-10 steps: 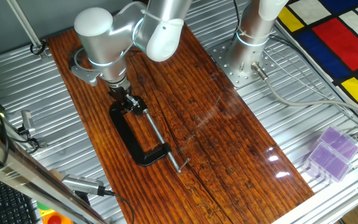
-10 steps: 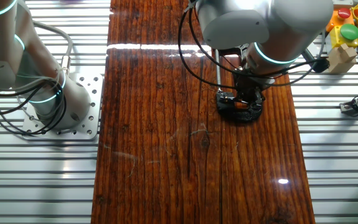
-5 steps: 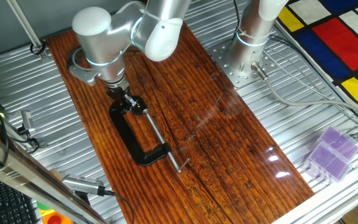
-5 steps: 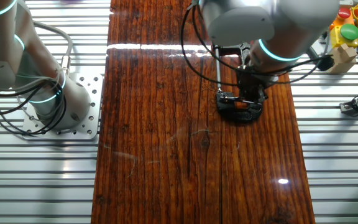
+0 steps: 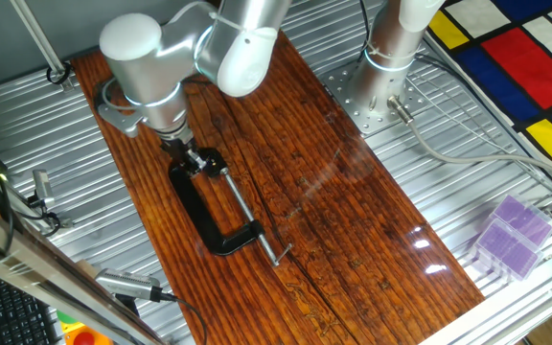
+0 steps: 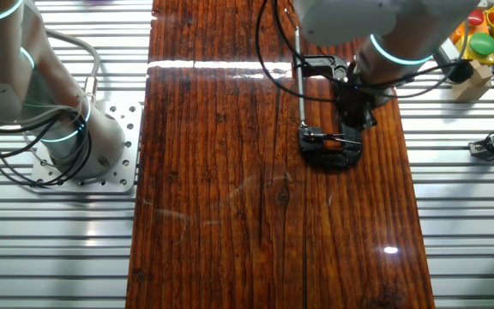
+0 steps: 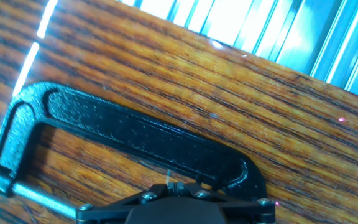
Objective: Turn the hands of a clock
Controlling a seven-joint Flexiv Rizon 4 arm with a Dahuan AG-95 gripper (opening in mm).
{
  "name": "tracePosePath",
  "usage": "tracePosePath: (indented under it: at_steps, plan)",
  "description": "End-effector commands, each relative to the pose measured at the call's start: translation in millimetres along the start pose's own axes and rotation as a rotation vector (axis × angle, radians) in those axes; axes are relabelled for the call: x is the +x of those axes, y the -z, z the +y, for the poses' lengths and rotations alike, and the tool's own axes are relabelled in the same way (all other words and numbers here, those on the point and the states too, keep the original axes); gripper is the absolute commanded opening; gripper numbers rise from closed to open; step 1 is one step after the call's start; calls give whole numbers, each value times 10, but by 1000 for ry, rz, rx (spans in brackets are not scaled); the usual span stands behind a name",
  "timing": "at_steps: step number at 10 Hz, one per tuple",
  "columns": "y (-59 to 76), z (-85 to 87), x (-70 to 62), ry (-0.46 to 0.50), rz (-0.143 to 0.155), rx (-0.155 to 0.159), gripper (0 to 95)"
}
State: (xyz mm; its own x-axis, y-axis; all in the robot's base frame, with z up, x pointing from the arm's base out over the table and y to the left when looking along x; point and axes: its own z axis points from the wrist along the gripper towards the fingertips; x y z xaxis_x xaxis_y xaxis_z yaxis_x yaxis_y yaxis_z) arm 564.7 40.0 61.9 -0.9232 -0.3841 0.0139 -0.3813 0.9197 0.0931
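Note:
A black C-clamp [image 5: 204, 206] lies on the wooden table [image 5: 333, 220], its long screw pointing toward the front. The small orange patch in the clamp's jaw is bare table wood; in the first fixed view the hand hides it. My gripper [image 5: 188, 155] hangs just above that jaw end. In the other fixed view the gripper [image 6: 352, 118] sits up and right of the jaw. In the hand view the clamp's frame [image 7: 135, 140] fills the middle, and my gripper [image 7: 174, 186] shows at the bottom edge with both fingertips pressed together. A thin pale sliver stands just above them.
A second arm's base [image 5: 377, 86] stands on a metal plate at the table's far edge. A purple box [image 5: 511, 235] lies on the slatted metal to the right. Coloured toy blocks [image 6: 478, 34] and tools sit off the table beside the clamp's end.
The arm has risen a little above the clamp's jaw, shifting slightly up and to the right in the other fixed view. The jaw and the table wood seen through it now show uncovered. The clamp has not moved.

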Motion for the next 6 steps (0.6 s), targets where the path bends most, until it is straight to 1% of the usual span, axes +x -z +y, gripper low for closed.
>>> tracePosePath:
  at_steps: [1,2,3,6]
  plan:
    - [110,129,-4,-113,8,0,0]
    - [160,187,14,-139,17,0,0]
    - [186,228,20,-152,18,1,0]
    - [217,273,31,-157,9,0,0]
